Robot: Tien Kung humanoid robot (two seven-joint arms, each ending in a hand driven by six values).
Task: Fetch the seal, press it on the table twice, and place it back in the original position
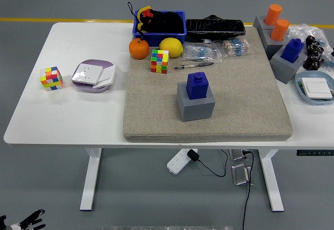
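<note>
The blue seal (198, 85) is seated upright in its grey block holder (195, 104), near the middle of the beige mat (235, 99). Nothing is touching it. Only a few fingertips of the left hand (28, 221) can be made out at the bottom left corner, below the white table (78, 120); the hand is open. A second blue seal (292, 49) is seen far right.

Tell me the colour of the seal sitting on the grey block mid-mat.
Dark blue; the seal shows clearly in the head view, atop the grey block.
</note>
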